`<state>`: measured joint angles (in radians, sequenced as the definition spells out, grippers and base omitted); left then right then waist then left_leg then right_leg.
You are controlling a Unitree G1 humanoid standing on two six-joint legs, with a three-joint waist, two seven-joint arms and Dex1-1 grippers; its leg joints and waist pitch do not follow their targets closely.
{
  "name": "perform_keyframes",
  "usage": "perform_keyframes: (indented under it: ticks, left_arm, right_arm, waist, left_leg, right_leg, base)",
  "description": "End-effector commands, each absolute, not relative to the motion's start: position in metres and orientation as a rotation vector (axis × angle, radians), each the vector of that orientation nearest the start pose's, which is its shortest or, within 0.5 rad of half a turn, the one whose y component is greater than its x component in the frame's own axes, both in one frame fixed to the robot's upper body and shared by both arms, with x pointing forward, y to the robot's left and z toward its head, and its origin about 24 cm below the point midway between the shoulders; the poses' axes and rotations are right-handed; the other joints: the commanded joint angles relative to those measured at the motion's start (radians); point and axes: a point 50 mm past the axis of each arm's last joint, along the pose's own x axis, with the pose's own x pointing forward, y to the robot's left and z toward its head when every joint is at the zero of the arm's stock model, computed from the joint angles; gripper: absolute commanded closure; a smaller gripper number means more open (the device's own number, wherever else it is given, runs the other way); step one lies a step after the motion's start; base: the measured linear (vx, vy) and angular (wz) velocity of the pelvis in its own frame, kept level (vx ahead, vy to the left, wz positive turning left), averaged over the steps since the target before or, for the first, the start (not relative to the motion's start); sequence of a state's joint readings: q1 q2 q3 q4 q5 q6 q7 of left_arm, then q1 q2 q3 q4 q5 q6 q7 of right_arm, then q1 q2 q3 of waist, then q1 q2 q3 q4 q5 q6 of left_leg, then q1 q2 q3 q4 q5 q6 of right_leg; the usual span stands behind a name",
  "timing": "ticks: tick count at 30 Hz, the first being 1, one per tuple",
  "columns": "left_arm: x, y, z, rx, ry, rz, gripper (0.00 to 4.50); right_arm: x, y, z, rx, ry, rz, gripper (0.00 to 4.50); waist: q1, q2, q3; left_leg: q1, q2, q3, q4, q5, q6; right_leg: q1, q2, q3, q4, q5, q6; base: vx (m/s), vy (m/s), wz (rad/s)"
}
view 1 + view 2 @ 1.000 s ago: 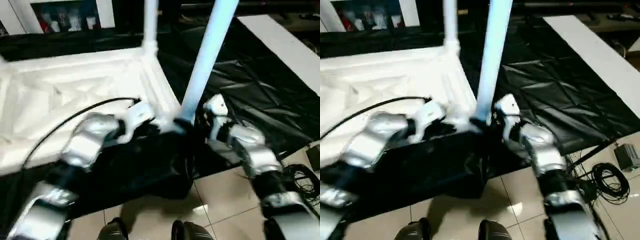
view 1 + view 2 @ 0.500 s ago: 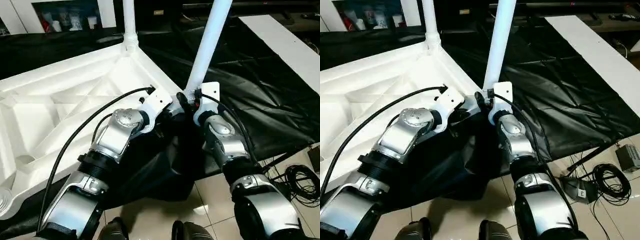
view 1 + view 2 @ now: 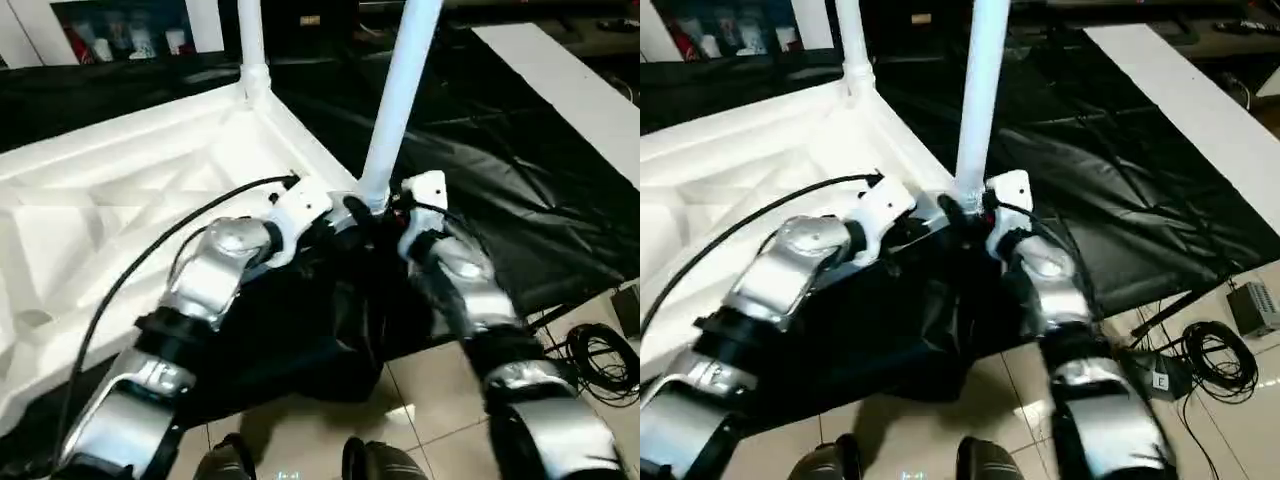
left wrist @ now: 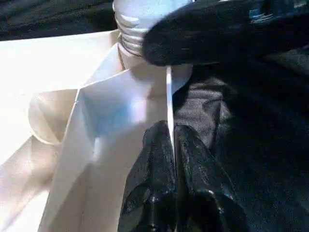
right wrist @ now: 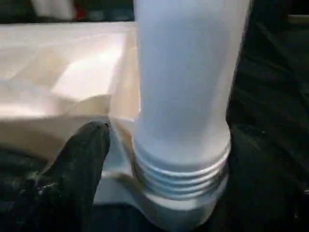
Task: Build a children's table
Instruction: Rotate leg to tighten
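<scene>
The white tabletop [image 3: 110, 200] lies upside down on a black sheet, its ribbed underside facing up. One white leg [image 3: 250, 40] stands in the far corner socket. A second leg [image 3: 400, 90] rises from the near corner socket [image 5: 178, 203], its threaded end showing just above the socket. My right gripper [image 3: 378, 205] is open around this leg's base, with one black finger [image 5: 82, 164] beside it. My left gripper [image 4: 170, 133] is shut on the tabletop's thin rim [image 4: 169, 87] just beside that socket.
A black sheet [image 3: 520, 200] covers the surface under the tabletop and hangs over its near edge. A white board [image 3: 570, 80] lies at the back right. Cables and a small box [image 3: 1215, 350] sit on the tiled floor at right. My feet [image 3: 225, 465] show at the bottom.
The head camera has barely shifted. Both grippers have closed in on the near corner from a wider stance, and the near leg now stands a little more upright.
</scene>
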<state>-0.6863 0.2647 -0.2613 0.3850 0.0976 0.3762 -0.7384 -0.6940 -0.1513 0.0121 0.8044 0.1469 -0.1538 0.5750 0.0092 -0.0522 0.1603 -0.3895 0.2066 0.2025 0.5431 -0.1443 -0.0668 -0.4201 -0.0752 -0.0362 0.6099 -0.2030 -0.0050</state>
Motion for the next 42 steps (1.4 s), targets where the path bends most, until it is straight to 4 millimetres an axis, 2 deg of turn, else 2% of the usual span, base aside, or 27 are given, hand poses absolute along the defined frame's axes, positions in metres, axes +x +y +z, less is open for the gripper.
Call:
perform_keyframes:
  ticks: [1,4,6,7,10,11,12,15,17,19,22,24,25,27,29,38,40,42]
  left_arm:
    - [0.336,0.101,0.076,0.437,0.383,-0.973,4.5]
    - [0.333,0.105,0.08,0.433,0.366,-1.037,4.5]
    - [0.328,0.106,0.083,0.444,0.342,-1.128,4.5]
    - [0.321,0.107,0.086,0.435,0.341,-1.216,4.5]
    - [0.314,0.108,0.088,0.442,0.325,-1.295,4.5]
    - [0.313,0.11,0.088,0.444,0.336,-1.309,4.5]
    - [0.312,0.111,0.088,0.449,0.341,-1.313,4.5]
    - [0.309,0.117,0.089,0.446,0.356,-1.342,4.5]
    - [0.308,0.12,0.09,0.444,0.36,-1.347,4.5]
    - [0.307,0.122,0.09,0.444,0.361,-1.354,4.5]
    - [0.307,0.124,0.09,0.447,0.364,-1.358,4.5]
    - [0.307,0.125,0.09,0.447,0.365,-1.359,4.5]
    - [0.307,0.125,0.09,0.447,0.366,-1.359,4.5]
    - [0.306,0.126,0.09,0.445,0.369,-1.361,4.5]
    - [0.306,0.126,0.09,0.444,0.369,-1.361,4.5]
    - [0.306,0.125,0.089,0.441,0.372,-1.355,4.5]
    - [0.308,0.125,0.088,0.432,0.374,-1.32,4.5]
    - [0.311,0.124,0.087,0.426,0.376,-1.278,4.5]
  right_arm:
    - [0.356,-0.122,0.082,-0.113,0.002,0.775,0.31]
    - [0.348,-0.134,0.083,-0.163,0.012,0.881,0.31]
    - [0.344,-0.141,0.087,-0.181,0.013,0.942,0.31]
    - [0.341,-0.145,0.089,-0.195,0.011,0.982,0.31]
    - [0.338,-0.148,0.09,-0.209,0.014,1.017,0.31]
    - [0.335,-0.148,0.09,-0.217,0.021,1.049,0.31]
    - [0.333,-0.149,0.09,-0.223,0.026,1.072,0.31]
    - [0.324,-0.15,0.088,-0.222,0.056,1.168,0.31]
    - [0.319,-0.15,0.087,-0.222,0.076,1.216,0.31]
    - [0.318,-0.151,0.086,-0.232,0.087,1.236,0.56]
    - [0.319,-0.151,0.086,-0.237,0.093,1.235,0.76]
    - [0.32,-0.151,0.086,-0.24,0.09,1.228,0.87]
    - [0.32,-0.151,0.086,-0.24,0.089,1.226,1.06]
    - [0.322,-0.149,0.088,-0.238,0.085,1.218,1.12]
    - [0.322,-0.149,0.087,-0.252,0.087,1.22,1.38]
    - [0.321,-0.147,0.081,-0.271,0.101,1.217,1.81]
    - [0.324,-0.147,0.078,-0.244,0.104,1.163,1.84]
    - [0.326,-0.147,0.075,-0.218,0.106,1.111,1.84]
  waist:
    - [0.006,-0.006,-0.061]
    - [0.007,-0.003,-0.063]
    - [0.009,-0.006,-0.064]
    - [0.009,-0.002,-0.065]
    - [0.009,-0.002,-0.065]
    - [0.011,0.003,-0.065]
    - [0.014,0.003,-0.065]
    - [0.023,0.003,-0.065]
    - [0.025,0.0,-0.065]
    - [0.023,-0.002,-0.066]
    - [0.022,-0.002,-0.066]
    - [0.021,-0.002,-0.068]
    - [0.022,-0.004,-0.071]
    - [0.021,-0.006,-0.074]
    - [0.023,-0.005,-0.074]
    - [0.022,-0.005,-0.074]
    - [0.022,-0.004,-0.074]
    - [0.02,-0.005,-0.069]
  left_leg:
    - [0.014,0.02,-0.007,-0.044,-0.165,0.094]
    - [0.013,0.019,-0.006,-0.042,-0.141,0.11]
    - [0.014,0.019,-0.004,-0.04,-0.13,0.126]
    - [0.014,0.021,-0.005,-0.041,-0.126,0.127]
    - [0.018,0.023,-0.004,-0.04,-0.125,0.128]
    - [0.022,0.025,-0.004,-0.04,-0.12,0.129]
    - [0.023,0.027,-0.002,-0.04,-0.115,0.132]
    - [0.024,0.027,-0.002,-0.039,-0.099,0.139]
    - [0.021,0.025,-0.003,-0.04,-0.11,0.133]
    - [0.019,0.024,-0.004,-0.04,-0.117,0.124]
    - [0.021,0.024,-0.004,-0.039,-0.123,0.114]
    - [0.021,0.023,-0.003,-0.037,-0.107,0.117]
    - [0.021,0.023,-0.003,-0.036,-0.087,0.124]
    - [0.021,0.022,-0.002,-0.033,-0.062,0.138]
    - [0.02,0.022,-0.002,-0.031,-0.055,0.148]
    - [0.021,0.022,-0.003,-0.03,-0.074,0.138]
    - [0.021,0.022,-0.002,-0.029,-0.069,0.138]
    - [0.02,0.021,-0.003,-0.032,-0.089,0.13]
  right_leg:
    - [0.046,-0.049,0.041,-0.077,-0.131,-0.218]
    - [0.048,-0.048,0.041,-0.072,-0.082,-0.237]
    - [0.05,-0.048,0.042,-0.07,-0.055,-0.248]
    - [0.05,-0.05,0.041,-0.068,-0.047,-0.258]
    - [0.049,-0.049,0.042,-0.066,-0.045,-0.27]
    - [0.047,-0.049,0.042,-0.064,-0.032,-0.277]
    - [0.047,-0.047,0.042,-0.062,-0.015,-0.282]
    - [0.048,-0.047,0.042,-0.057,0.018,-0.285]
    - [0.05,-0.048,0.042,-0.059,-0.007,-0.278]
    - [0.051,-0.05,0.041,-0.06,-0.031,-0.274]
    - [0.05,-0.051,0.042,-0.061,-0.053,-0.27]
    - [0.051,-0.05,0.043,-0.058,-0.033,-0.271]
    - [0.053,-0.049,0.042,-0.054,-0.003,-0.275]
    - [0.054,-0.047,0.042,-0.049,0.04,-0.282]
    - [0.055,-0.048,0.042,-0.047,0.055,-0.287]
    - [0.054,-0.049,0.041,-0.049,0.01,-0.282]
    - [0.054,-0.049,0.042,-0.047,0.018,-0.285]
    - [0.052,-0.049,0.041,-0.053,-0.014,-0.283]
  base:
    - [0.0,0.0,0.0]
    - [0.0,0.0,0.0]
    - [0.0,0.0,0.0]
    - [0.0,0.0,0.0]
    - [0.0,0.0,0.0]
    - [0.0,0.0,0.0]
    - [0.0,0.0,0.0]
    - [0.0,0.0,0.0]
    - [0.0,0.0,0.0]
    - [0.0,0.0,0.0]
    - [0.0,0.0,0.0]
    - [0.0,0.0,0.0]
    - [0.0,0.0,0.0]
    - [0.0,0.0,0.0]
    - [0.0,0.0,0.0]
    - [0.0,0.0,0.0]
    - [0.0,0.0,0.0]
    - [0.0,0.0,0.0]
